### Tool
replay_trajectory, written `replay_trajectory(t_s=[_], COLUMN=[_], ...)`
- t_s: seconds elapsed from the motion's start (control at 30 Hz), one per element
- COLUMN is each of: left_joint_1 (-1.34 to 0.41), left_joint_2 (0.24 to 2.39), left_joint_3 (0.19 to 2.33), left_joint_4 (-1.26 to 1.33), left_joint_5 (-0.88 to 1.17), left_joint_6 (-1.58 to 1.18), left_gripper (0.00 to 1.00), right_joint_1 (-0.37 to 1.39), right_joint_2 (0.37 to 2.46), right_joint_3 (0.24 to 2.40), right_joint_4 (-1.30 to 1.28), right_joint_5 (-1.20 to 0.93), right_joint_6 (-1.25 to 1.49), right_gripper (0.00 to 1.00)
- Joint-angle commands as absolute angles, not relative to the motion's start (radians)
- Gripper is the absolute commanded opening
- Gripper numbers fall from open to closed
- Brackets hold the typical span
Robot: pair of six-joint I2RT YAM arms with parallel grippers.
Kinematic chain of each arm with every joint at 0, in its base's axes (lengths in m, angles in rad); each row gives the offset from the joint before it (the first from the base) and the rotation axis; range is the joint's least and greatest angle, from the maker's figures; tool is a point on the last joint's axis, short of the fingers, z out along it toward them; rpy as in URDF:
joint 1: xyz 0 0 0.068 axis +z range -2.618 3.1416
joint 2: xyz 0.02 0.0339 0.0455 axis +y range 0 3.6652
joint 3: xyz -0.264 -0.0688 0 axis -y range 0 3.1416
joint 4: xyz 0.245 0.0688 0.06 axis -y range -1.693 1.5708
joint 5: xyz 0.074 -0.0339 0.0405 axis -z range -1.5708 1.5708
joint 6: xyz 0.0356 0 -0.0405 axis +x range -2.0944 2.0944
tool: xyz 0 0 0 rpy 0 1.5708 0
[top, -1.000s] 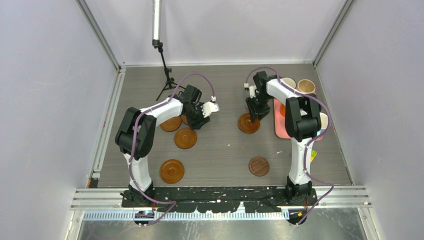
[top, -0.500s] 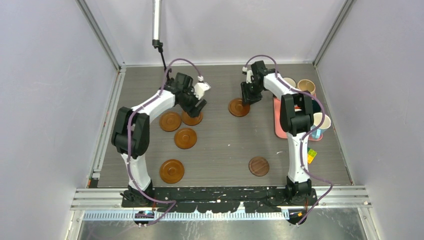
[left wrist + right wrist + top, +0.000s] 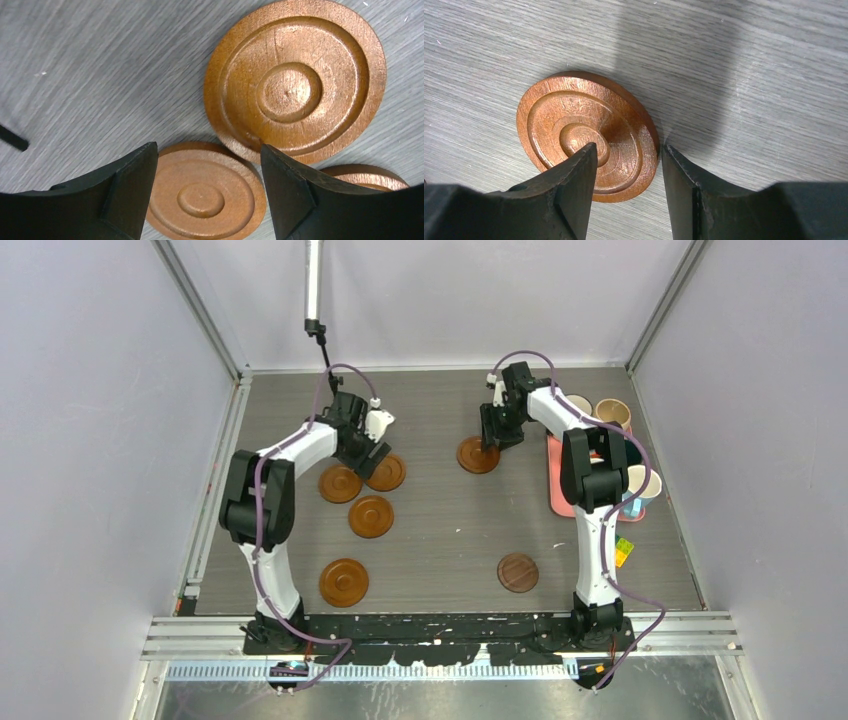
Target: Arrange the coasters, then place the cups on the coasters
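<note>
Three reddish coasters cluster left of centre: one (image 3: 386, 472), one (image 3: 340, 484) and one (image 3: 371, 516). My left gripper (image 3: 366, 444) hangs open just above them, holding nothing. In its wrist view the nearest coaster (image 3: 295, 82) lies beyond the left gripper (image 3: 207, 150), and a second coaster (image 3: 205, 197) shows between the jaws. My right gripper (image 3: 492, 436) is open over the rim of another coaster (image 3: 478, 455), one jaw above the coaster (image 3: 584, 135), the other just past its edge around the right gripper (image 3: 629, 149). Cups (image 3: 612, 412) stand at the far right.
A fourth reddish coaster (image 3: 343, 582) and a dark flat one (image 3: 518, 573) lie near the front. A pink tray (image 3: 557, 495) sits under the right arm, with small coloured bricks (image 3: 625, 550) nearby. A black stand (image 3: 325, 360) rises at the back left.
The left gripper opened, let go of its coaster and drew back slightly to the left. The right gripper carried its coaster farther back and left, then opened wider.
</note>
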State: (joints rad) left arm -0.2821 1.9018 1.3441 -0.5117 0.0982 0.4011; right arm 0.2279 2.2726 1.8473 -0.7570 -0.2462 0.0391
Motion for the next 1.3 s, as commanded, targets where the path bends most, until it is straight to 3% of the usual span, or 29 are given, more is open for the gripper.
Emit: replay_trajectory(t_s=[0.0,0.37,0.57,0.67,0.9,1.27], left_joint_1=[-0.289,-0.334,-0.356,-0.366,-0.403,-0.411], left_joint_2=[1.937,2.027,2.078,2.125,2.272,2.452], left_joint_3=[1.401,1.465,1.536,1.603,1.844,2.121], left_joint_4=[-0.492,-0.5,-0.503,-0.517,-0.59,-0.666], left_joint_5=[0.146,0.154,0.15,0.166,0.106,0.092], left_joint_6=[0.38,0.36,0.309,0.24,0.2,0.137], left_gripper=[0.78,0.75,0.53,0.47,0.43,0.45], right_joint_1=[0.242,0.271,0.274,0.27,0.251,0.25], right_joint_2=[2.269,2.301,2.315,2.349,2.408,2.516], right_joint_3=[1.868,1.855,1.869,1.908,2.009,2.206], right_joint_4=[-0.741,-0.728,-0.734,-0.764,-0.803,-0.819], right_joint_5=[-0.227,-0.162,-0.068,-0.019,-0.005,-0.003], right_joint_6=[0.054,0.022,0.006,0.005,-0.015,-0.005], right_gripper=[0.56,0.56,0.48,0.44,0.4,0.39])
